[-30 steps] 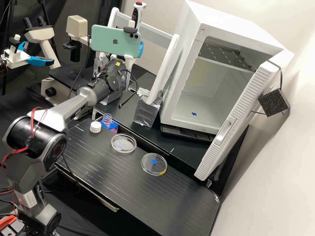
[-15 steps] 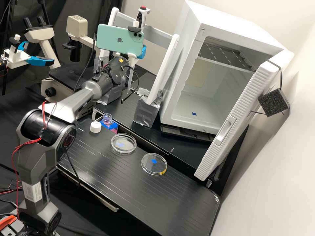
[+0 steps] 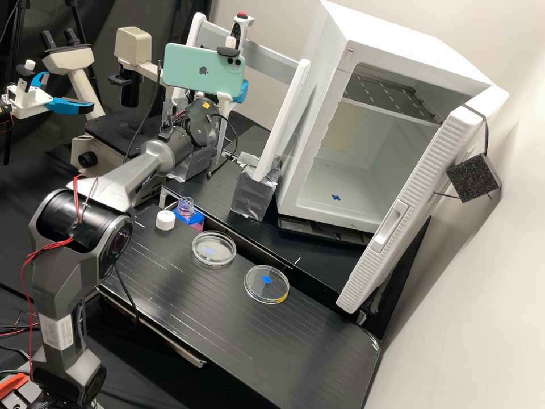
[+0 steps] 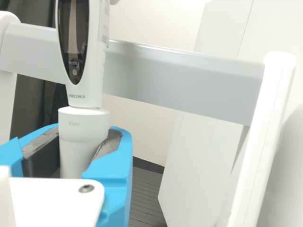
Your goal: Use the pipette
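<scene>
In the high view the gripper (image 3: 244, 91) is at the rack behind the phone, one blue finger showing. The white pipette (image 3: 242, 27) with its red top stands nearly upright there, its middle hidden by the phone. Seen from the wrist, the gripper (image 4: 81, 139) is shut on the pipette (image 4: 90, 90), dark pads on both sides of its white lower part, the display above. An uncapped bottle (image 3: 185, 208) with pink liquid stands at the bench's back left, its white cap (image 3: 165, 220) beside it. Two clear round dishes (image 3: 214, 249) (image 3: 267, 284) lie farther right.
The rack's crossbar (image 4: 189, 78) runs behind the pipette; its right post (image 3: 286, 116) stands in a foil-wrapped foot. An incubator (image 3: 363, 159) with its door open is on the right. A microscope (image 3: 108, 125) and a second arm's blue fingers (image 3: 68, 105) are at left.
With the pipette between its fingers, the gripper first moved right in the high view, then slightly back left. The pipette's red top is lower than at first. Bottle, cap and dishes have not moved.
</scene>
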You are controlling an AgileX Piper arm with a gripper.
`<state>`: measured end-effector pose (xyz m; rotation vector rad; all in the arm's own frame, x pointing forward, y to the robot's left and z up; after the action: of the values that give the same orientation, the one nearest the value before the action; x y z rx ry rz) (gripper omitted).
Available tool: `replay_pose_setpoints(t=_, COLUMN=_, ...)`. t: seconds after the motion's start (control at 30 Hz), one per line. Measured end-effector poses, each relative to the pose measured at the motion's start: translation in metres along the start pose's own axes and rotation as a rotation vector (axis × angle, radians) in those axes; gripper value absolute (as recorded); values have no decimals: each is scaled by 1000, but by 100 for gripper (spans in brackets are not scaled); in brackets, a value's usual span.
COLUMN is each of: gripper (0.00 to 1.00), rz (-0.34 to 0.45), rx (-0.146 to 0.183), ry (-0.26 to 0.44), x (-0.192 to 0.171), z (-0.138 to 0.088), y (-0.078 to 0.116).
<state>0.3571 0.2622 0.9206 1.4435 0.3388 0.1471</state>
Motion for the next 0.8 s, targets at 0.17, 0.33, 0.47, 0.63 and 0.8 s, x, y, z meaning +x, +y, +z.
replay_pose_setpoints(t=0.17, gripper=0, rz=-8, rx=1, ry=-6, x=2, z=3, y=-3)
replay_pose_setpoints(t=0.33, gripper=0, rz=-30, rx=3, ry=-29, x=10, z=10, y=-11)
replay_pose_setpoints(t=0.47, gripper=0, rz=-40, rx=4, ry=-45, x=12, z=14, y=-15)
replay_pose_setpoints(t=0.63, gripper=0, rz=-40, rx=4, ry=-45, x=12, z=14, y=-15)
replay_pose_setpoints(t=0.8, gripper=0, rz=-40, rx=4, ry=-45, x=12, z=14, y=-15)
